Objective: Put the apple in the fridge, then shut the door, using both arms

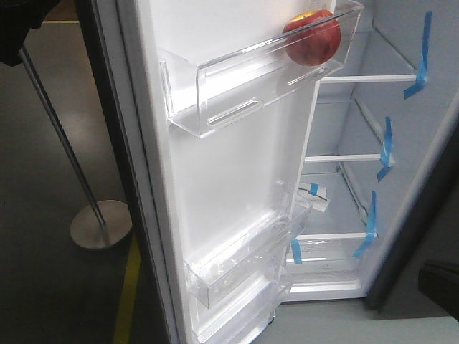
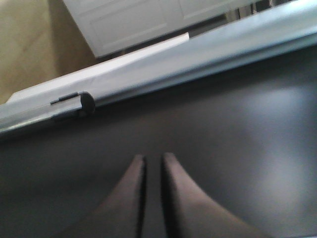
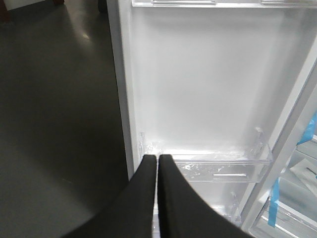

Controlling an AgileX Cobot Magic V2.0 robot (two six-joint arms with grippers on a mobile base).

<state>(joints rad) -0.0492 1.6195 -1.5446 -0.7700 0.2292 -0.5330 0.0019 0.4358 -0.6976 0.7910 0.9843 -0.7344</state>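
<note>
Apple [image 1: 312,37] is already in, sitting in the top door bin [image 1: 237,93], upper right of the front view. It's on the door [image 1: 215,186], not on the fridge [image 1: 430,143] shelves [image 1: 366,77] further right. Placing step looks done to me; door is wide open, so closing is what's left.

Right gripper [image 3: 157,157]: fingers pressed together, nothing between them. It faces the white inner lining, with the lower door bin [image 3: 223,168] just past the tips, lower centre of that view. The apple is out of this view, somewhere above it.

Left gripper [image 2: 152,157]: fingers nearly touching, thin slit only, holding nothing. The tips point at a dark panel [image 2: 223,139] filling the lower frame, with a silvery edge running across above. I read this as the door's outer face, but it's blurry and I can't tell whether the tips touch it.

Key relation: the door stands tall and narrow between the two grippers, left on the dark outer side, right on the white inner side. So I judge the left arm is the one placed to push it shut, toward the right of the front view. The right arm needs to clear the gap first or it gets pinched.

Floor stand [image 1: 100,223] at lower left is well apart from the door.
</note>
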